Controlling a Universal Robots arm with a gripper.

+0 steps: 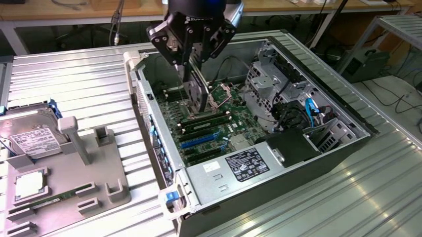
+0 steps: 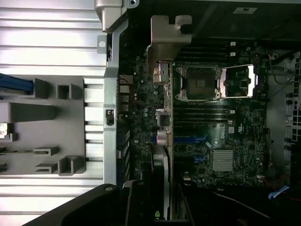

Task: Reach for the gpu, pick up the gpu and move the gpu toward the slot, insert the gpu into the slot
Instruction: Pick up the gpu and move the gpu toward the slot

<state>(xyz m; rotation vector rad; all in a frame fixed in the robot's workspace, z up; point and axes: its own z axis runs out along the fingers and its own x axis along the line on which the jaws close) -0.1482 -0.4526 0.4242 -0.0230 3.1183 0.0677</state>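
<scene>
claw [image 1: 193, 73] clamping gpu [image 1: 196, 96], lower edge indistinct

A ribbed metal worktop [image 1: 72, 84] carries an open computer case [image 1: 316, 165] lying on its side in the middle of the exterior view. Inside it, toward six o'clock, sits a silver power supply [image 1: 231, 170] with a black label. A metal drive cage [image 1: 267, 84] stands near one o'clock, with blue cables [image 1: 309, 107] at three. At eight o'clock a grey holder [image 1: 99, 173] bears a hard drive [image 1: 29, 136], a square processor [image 1: 29, 183] and a green memory stick [image 1: 63, 196].
</scene>
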